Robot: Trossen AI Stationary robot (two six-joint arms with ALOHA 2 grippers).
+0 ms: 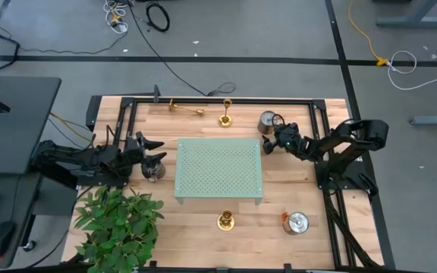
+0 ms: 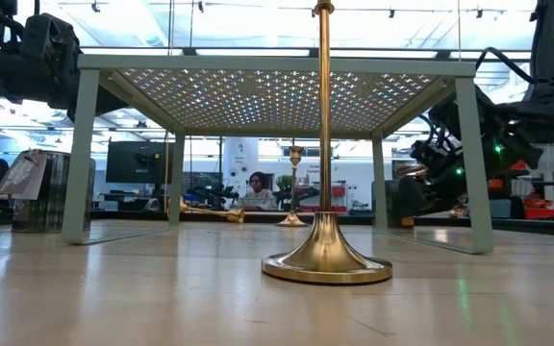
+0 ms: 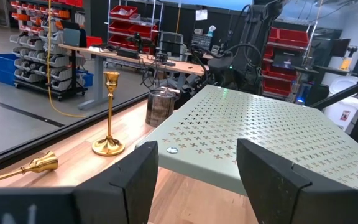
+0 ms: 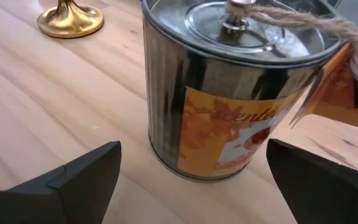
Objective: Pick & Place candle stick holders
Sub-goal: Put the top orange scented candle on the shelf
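A pale green perforated stand (image 1: 218, 170) sits mid-table. The right gripper (image 1: 268, 146), fingers wide apart, faces a metal tin (image 4: 229, 87); an upright candlestick (image 1: 225, 114) stands beyond, untouched. The left gripper (image 1: 158, 152), fingers apart and empty, hovers beside the stand. Another candlestick (image 1: 183, 108) lies toppled at the far edge, a third (image 1: 226, 221) stands near the front.

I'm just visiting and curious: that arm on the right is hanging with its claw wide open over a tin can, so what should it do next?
Probably swing the right gripper off the tin toward the upright candlestick beside it: the open jaws frame the tin, not a holder.
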